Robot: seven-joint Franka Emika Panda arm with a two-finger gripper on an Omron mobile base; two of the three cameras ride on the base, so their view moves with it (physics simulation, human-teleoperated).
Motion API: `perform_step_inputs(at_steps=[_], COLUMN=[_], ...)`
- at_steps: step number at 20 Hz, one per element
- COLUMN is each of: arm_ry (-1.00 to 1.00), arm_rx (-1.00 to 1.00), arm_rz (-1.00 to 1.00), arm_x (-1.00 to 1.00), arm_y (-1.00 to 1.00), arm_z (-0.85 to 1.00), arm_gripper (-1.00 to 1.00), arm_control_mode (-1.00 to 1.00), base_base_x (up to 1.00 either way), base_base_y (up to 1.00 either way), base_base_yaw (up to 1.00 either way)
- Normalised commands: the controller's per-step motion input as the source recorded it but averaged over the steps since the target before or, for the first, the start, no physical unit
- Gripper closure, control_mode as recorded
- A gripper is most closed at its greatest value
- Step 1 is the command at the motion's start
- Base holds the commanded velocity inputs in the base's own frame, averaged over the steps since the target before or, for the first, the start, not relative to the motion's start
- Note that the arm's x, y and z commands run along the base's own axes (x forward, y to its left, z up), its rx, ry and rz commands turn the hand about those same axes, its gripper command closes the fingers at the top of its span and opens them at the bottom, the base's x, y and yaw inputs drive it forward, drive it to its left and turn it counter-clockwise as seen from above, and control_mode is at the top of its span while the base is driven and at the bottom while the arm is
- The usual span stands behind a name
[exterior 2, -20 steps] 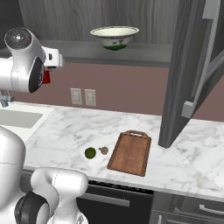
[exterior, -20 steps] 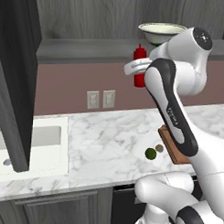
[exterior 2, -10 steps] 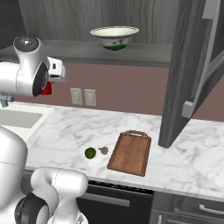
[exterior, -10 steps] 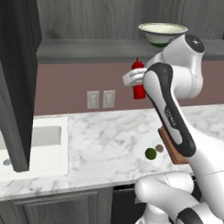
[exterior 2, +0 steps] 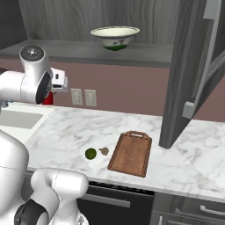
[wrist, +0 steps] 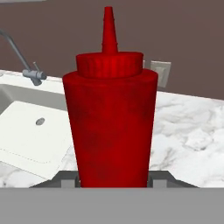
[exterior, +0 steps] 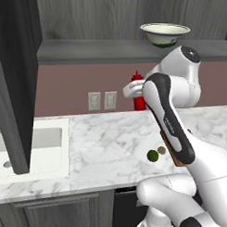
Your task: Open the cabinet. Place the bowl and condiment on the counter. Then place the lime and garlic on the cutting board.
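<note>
End effector (exterior: 134,89) is clamped on the small red squeeze bottle with pointed nozzle (wrist: 109,122), upright above the white marble tabletop (exterior: 114,143) near the back wall. I'd lower it straight down, level, before letting go.

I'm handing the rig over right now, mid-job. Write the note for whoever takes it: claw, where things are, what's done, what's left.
Claw: shut on the condiment, held upright over the counter near the sink; not yet set down.
Cabinet: doors open.
Bowl: on the cabinet shelf.
Lime and garlic: side by side on the counter, just left of the cutting board, not on it.
Done: cabinet opened, condiment taken off the shelf.
Left: put the condiment down, bring the bowl to the counter, then move lime and garlic onto the board.
</note>
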Motion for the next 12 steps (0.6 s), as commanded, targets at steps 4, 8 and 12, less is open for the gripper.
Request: perform_step_inputs(at_steps=[4,8,12], arm_ry=[-0.01,-0.01,-0.01], arm_rx=[-0.01,0.00,-0.01], arm_rz=[0.00,-0.02,-0.07], arm_x=[0.06,0.22,0.21], arm_y=[0.16,0.23,0.19], arm_z=[-0.33,-0.42,-0.33], arm_gripper=[1.00,1.00,1.00], arm_control_mode=[-1.00,-1.00,-1.00], base_base_x=[0.00,0.00,0.00], base_base_y=[0.00,0.00,0.00], base_base_yaw=[0.00,0.00,0.00])
